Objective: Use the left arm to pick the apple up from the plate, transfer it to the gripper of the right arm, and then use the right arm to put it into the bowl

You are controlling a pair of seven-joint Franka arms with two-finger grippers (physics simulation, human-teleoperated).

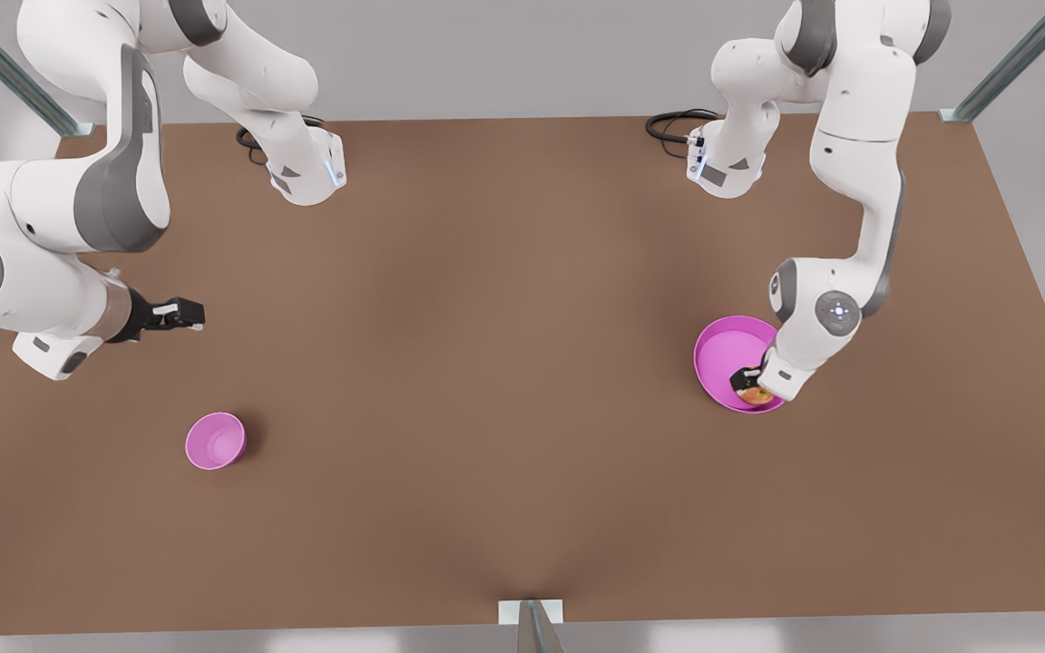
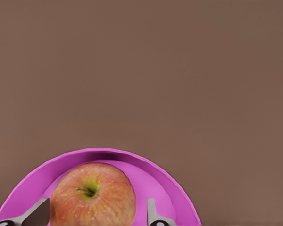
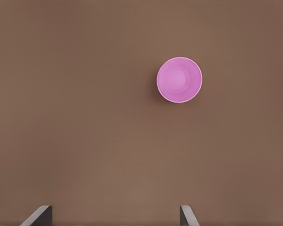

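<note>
Left gripper (image 1: 752,384) spread wide around the apple (image 2: 93,194) on the plate (image 1: 724,349) — not touching, right gripper (image 1: 185,314) spread wide, waiting above the table (image 1: 504,363), bowl (image 1: 215,441) nearby.

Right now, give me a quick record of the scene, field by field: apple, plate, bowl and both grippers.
apple: on the plate, between the left gripper's fingers
plate: on the table, at the front view's right
bowl: empty, at the front view's left
left gripper: open, down over the apple, a gap showing on one side
right gripper: open, waiting above the table near the bowl
</note>
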